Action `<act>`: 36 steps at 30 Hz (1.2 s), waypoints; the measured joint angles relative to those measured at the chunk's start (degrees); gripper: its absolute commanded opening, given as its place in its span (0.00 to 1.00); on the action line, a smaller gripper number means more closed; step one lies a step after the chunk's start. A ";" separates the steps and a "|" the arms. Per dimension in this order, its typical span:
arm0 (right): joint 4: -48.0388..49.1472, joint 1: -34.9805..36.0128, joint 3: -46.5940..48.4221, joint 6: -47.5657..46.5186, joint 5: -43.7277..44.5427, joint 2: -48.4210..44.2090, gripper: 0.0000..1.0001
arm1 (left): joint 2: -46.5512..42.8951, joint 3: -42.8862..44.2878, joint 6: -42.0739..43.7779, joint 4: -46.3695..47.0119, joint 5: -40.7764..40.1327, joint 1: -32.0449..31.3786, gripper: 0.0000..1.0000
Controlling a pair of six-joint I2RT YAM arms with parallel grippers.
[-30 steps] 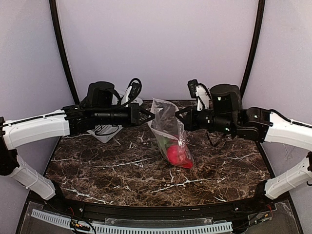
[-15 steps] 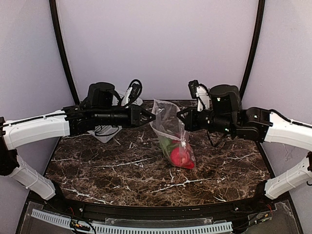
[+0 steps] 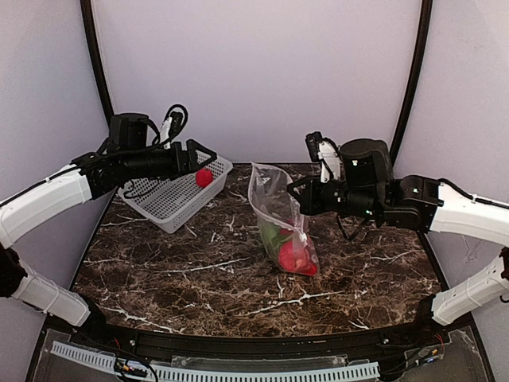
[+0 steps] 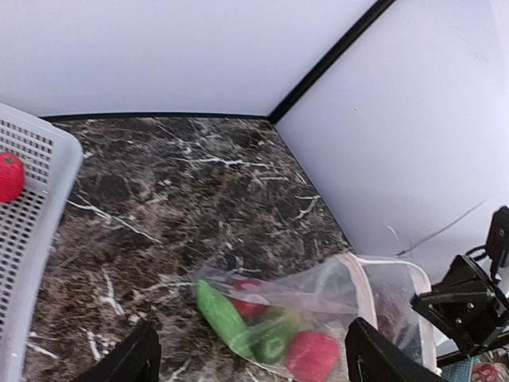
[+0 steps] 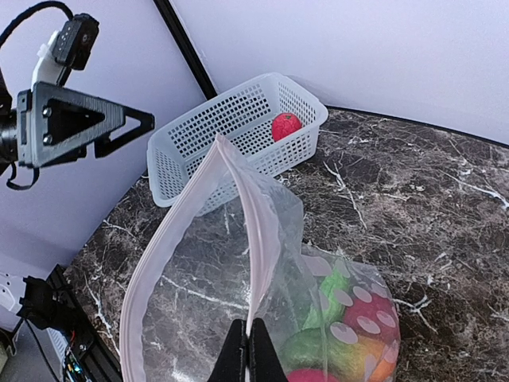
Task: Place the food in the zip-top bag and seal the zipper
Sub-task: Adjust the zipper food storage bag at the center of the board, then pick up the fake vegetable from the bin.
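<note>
**Bag hung from 1 claw, 1 red piece outside it**

On the marble table [image 3: 199, 278], the white lattice basket [image 3: 159, 203] sits at the far left. The zip-top bag [image 3: 274, 203] stands upright near the middle, mouth open. The right gripper [image 5: 248, 354] is pinched together on 1 side of its rim. The left gripper [image 3: 207, 156] hovers high in front of the basket, fingers apart and empty, well away from a red round piece [image 3: 204, 177] lying inside. With only 1 side held, the mouth may sag closed, or the thin film may slip free and tip the food [image 3: 291, 255] at the bottom. The round piece may roll from closing fingers. The zipper [image 5: 171, 263] gapes wide, and I cannot make out its slider, so sealing may start badly.
</note>
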 measured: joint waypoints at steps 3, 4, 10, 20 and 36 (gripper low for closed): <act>0.20 0.00 0.00 0.00 -0.28 0.35 0.00 | 2.19 2.97 2.69 -1.92 -0.70 5.05 0.82; 0.24 0.00 0.00 0.00 -0.42 0.42 0.00 | 3.61 3.98 3.52 -2.21 -1.20 6.73 0.82; 0.72 0.00 0.00 0.00 -1.07 0.46 0.00 | 16.85 8.26 5.79 -2.71 -3.78 12.79 0.80; 1.09 0.00 -0.02 0.00 -1.79 1.36 0.00 | 38.88 22.53 6.16 -4.48 -6.67 17.57 0.78; 1.05 0.00 0.00 -0.02 -2.67 3.93 0.00 | 57.55 40.46 9.68 -7.02 -8.13 19.30 0.80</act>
